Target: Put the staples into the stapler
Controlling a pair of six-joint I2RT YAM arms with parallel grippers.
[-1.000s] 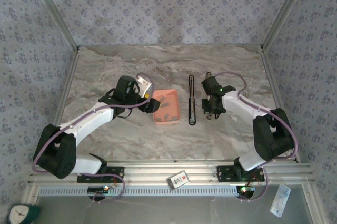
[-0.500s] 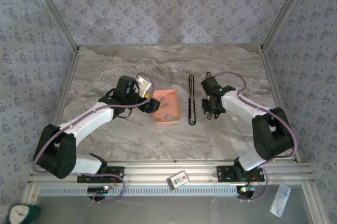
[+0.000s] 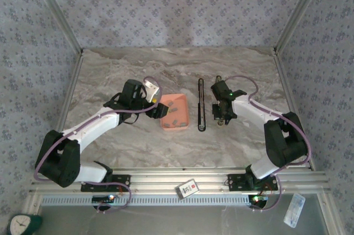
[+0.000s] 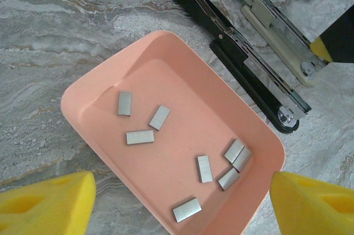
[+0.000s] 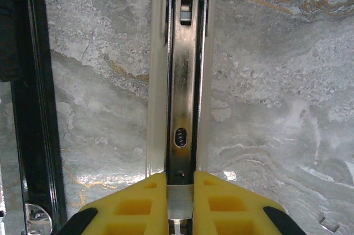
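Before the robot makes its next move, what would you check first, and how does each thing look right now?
1. Beige stapler channel open, facing up: ok.
2. Right end effector shut on a grey strip at the channel's near end: ok.
3. Strip seated in the channel: cannot tell.
4. Left end effector open over the tray: ok.
5. Spare staples in the tray: ok, eight strips.
6. Black stapler lying apart from the beige one: ok.

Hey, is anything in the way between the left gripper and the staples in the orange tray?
Nothing visible. The open left gripper hangs over the tray, and the staples lie uncovered on its floor; only the tray's walls surround them.
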